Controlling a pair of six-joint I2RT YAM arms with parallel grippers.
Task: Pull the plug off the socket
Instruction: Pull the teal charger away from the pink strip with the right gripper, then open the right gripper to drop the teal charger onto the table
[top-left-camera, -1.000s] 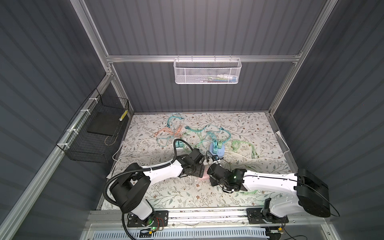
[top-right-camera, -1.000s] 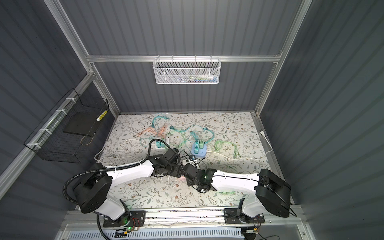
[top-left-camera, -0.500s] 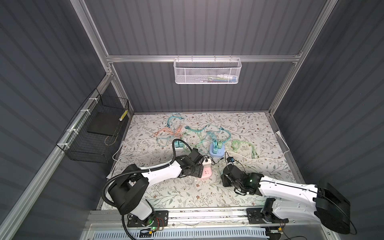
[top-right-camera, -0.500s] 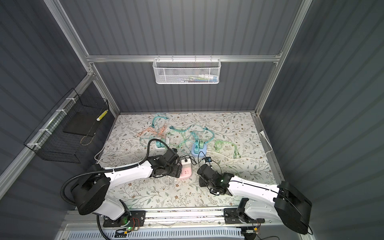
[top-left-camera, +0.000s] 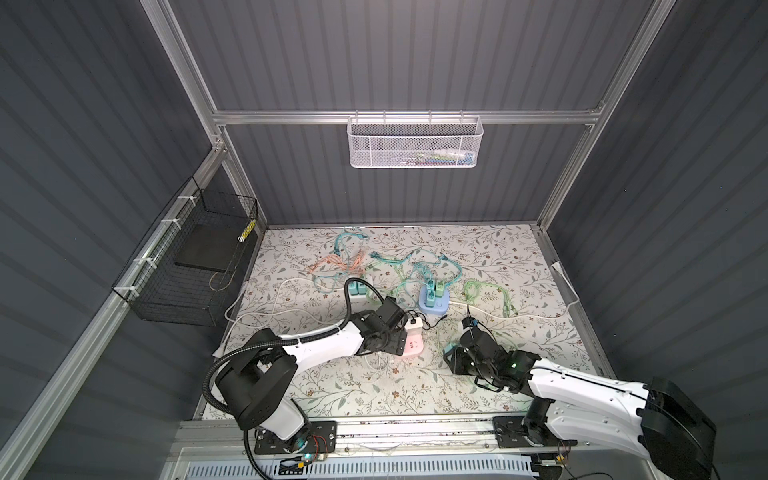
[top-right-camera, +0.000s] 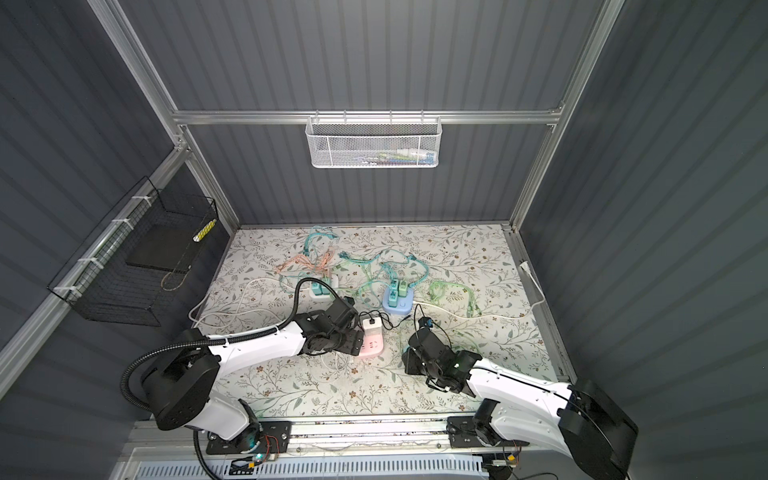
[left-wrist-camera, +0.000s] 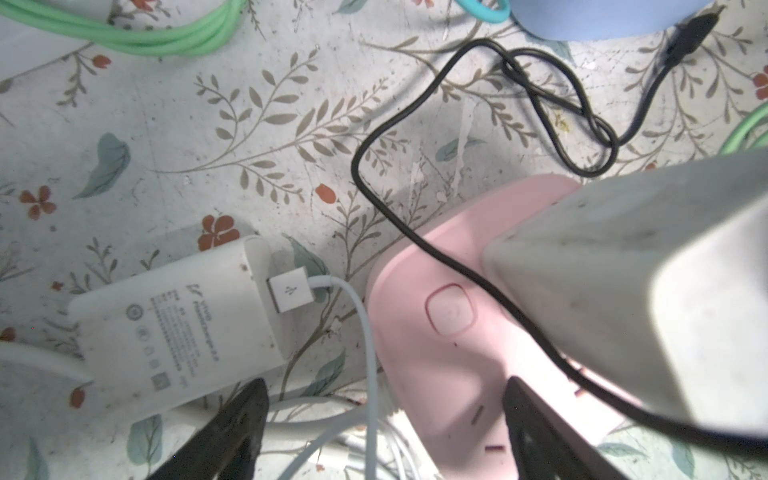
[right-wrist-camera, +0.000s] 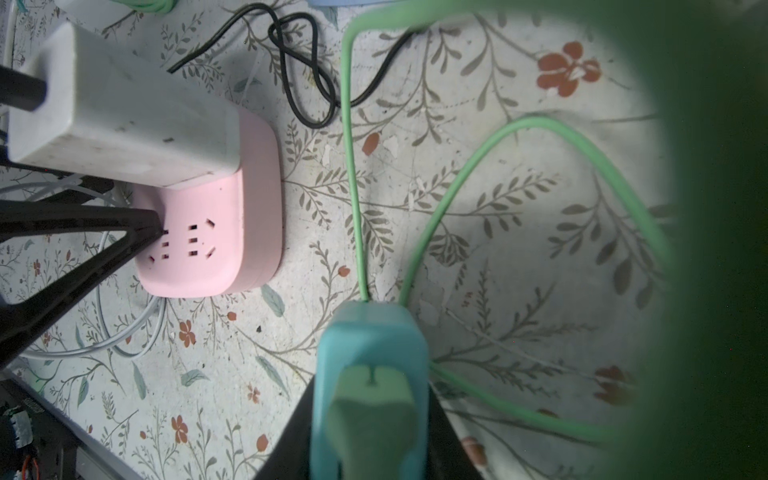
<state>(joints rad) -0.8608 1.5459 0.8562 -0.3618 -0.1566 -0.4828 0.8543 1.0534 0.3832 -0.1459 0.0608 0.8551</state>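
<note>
2 grippers engaged; right gripper (right-wrist-camera: 370, 399) pinches the teal plug (right-wrist-camera: 372, 345), well clear of the pink power strip (right-wrist-camera: 232, 232), so extraction looks done; left gripper (left-wrist-camera: 382, 407) spread, 1 finger pressing the strip, likely to anchor it; white adapter (right-wrist-camera: 124, 124) seated; floral mat (top-left-camera: 478, 249) strewn with cables; white mesh basket (top-left-camera: 415, 143) on the grey ribbed back wall.

Unplugged teal plug (right-wrist-camera: 370, 332) near flat-lying pink socket (right-wrist-camera: 249, 208).

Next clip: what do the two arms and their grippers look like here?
Both arms have white links with bulky black joints: left arm, right arm. A black ribbed hose loops along the left one; a small green light glows near the right wrist. The left gripper and right gripper have black, tapering fingers.
</note>
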